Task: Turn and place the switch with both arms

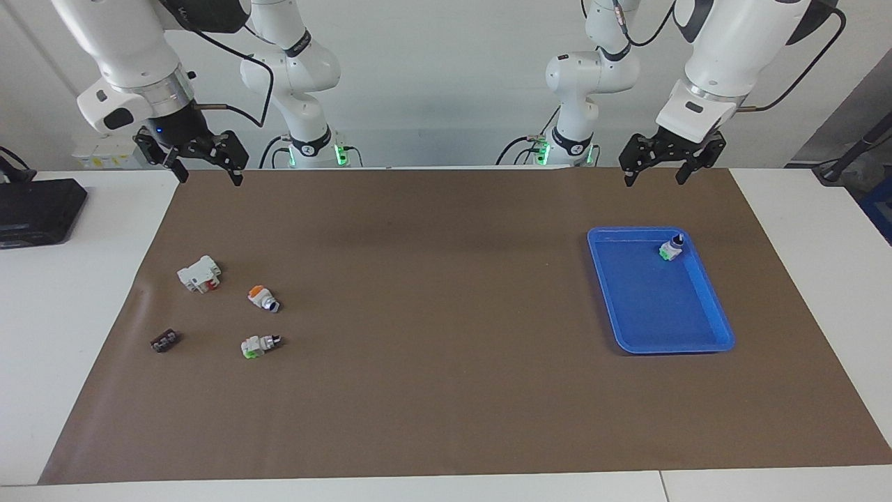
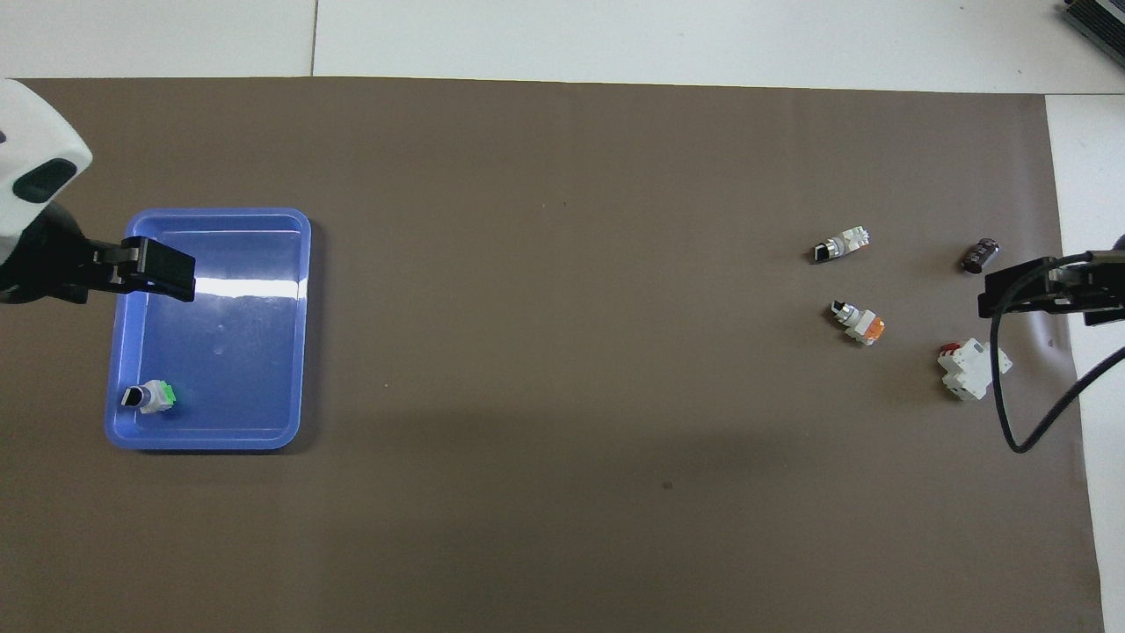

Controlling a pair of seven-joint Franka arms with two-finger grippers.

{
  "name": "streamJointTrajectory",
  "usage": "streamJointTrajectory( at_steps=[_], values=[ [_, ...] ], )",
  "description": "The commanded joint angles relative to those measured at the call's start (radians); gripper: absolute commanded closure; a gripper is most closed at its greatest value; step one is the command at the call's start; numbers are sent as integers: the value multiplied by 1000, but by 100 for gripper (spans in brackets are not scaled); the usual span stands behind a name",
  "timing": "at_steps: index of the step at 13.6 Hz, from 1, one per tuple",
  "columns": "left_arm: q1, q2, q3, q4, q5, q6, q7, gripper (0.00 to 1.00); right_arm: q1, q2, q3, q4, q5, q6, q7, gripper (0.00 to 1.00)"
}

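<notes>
High over the mat's (image 1: 446, 390) robot-side edge, upper right of the facing view: left gripper (image 1: 654, 175), fingers spread apart, holding nothing. Upper left of the same view, over the mat's corner: right gripper (image 1: 207, 174), fingers parted too, empty.

Next out, in the blue tray (image 1: 697, 345) at the right of the facing view: 1 switch with a green block (image 1: 670, 248), resting in the tray's corner nearest the robots, close against the rim. Long axis slanted, black knob tip aimed up-right in that frame, green block toward the tray's middle.

At the left of the facing view, on bare mat: white block with a red mark (image 1: 199, 273), then the switch with an orange block (image 1: 262, 298) just past it, lying on its side, knob tip pointing down-right, orange end up-left. Lower in the frame: second green-block switch (image 1: 258, 344), long axis nearly level, knob tip pointing right. Beside it toward the frame's left edge: small black ridged piece (image 1: 164, 341).
</notes>
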Motion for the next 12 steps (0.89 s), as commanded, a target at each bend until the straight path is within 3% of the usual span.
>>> streamJointTrajectory(
  at_steps=[1,12],
  values=[
    [44,-36,1,-47,-36,31,56,1,3,-11,-5,-1,15,-17,-5,0],
    [29,-52,-11,-87,-11,109,-15,0,1,-11,-3,-1,15,-25,-7,0]
  ],
)
